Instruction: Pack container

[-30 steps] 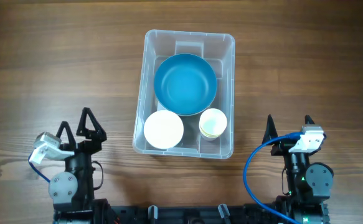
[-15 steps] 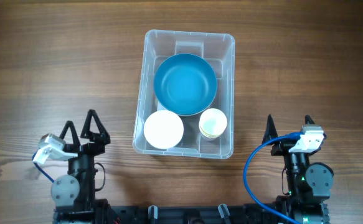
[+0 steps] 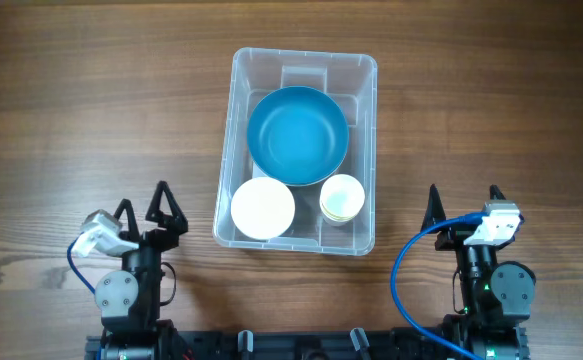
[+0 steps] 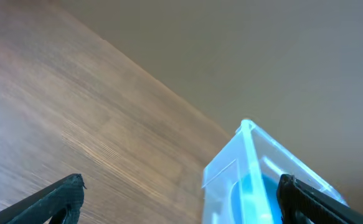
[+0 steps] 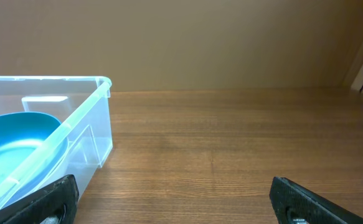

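Spreading the left gripper (image 3: 147, 205) wide at the near left, gripping nothing, pointing toward the far side just left of the container (image 3: 366, 68) without touching it. Holding the right gripper (image 3: 463, 196) just as wide at the near right, likewise grasping nothing, standing well apart from the container. Finding the container at the middle of the wooden table (image 3: 91, 100), carrying a large blue bowl (image 3: 297, 135) at its far end, a white bowl (image 3: 263, 208) at its near left and a pale cup (image 3: 342, 197), possibly several stacked, at its near right.
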### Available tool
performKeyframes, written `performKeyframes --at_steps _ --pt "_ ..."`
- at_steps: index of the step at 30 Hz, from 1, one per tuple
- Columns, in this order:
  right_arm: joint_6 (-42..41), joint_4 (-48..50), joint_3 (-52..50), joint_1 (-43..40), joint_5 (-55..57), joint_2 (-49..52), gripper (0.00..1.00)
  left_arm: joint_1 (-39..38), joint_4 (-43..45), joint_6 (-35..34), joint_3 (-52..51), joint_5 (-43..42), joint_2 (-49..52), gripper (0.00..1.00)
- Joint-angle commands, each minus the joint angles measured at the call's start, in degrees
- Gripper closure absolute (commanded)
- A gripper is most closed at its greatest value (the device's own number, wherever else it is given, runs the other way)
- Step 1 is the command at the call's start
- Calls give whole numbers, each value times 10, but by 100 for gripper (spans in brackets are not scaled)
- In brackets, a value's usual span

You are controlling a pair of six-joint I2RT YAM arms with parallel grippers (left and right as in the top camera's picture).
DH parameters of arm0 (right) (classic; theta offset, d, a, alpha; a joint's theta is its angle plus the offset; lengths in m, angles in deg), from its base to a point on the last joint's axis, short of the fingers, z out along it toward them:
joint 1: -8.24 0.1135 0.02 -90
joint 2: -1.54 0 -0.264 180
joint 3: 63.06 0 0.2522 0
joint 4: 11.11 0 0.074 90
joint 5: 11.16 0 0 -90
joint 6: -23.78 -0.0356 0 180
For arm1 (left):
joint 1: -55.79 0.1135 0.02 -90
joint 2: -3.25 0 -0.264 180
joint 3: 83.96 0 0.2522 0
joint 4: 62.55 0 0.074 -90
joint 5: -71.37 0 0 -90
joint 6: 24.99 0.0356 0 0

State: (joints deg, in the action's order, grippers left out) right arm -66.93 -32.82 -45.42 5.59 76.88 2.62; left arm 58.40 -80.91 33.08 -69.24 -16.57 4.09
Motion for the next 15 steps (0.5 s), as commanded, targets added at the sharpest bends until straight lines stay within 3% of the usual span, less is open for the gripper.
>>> performKeyframes --at_steps 1,5,15 --pt "7 1 -2 3 -9 -8 0 -3 4 137 -5 -16 -7 0" --pt "7 1 -2 3 -9 -8 0 -3 3 182 -5 -16 -7 0" --pt "7 1 -2 3 -9 -8 0 -3 4 182 -5 -16 -7 0"
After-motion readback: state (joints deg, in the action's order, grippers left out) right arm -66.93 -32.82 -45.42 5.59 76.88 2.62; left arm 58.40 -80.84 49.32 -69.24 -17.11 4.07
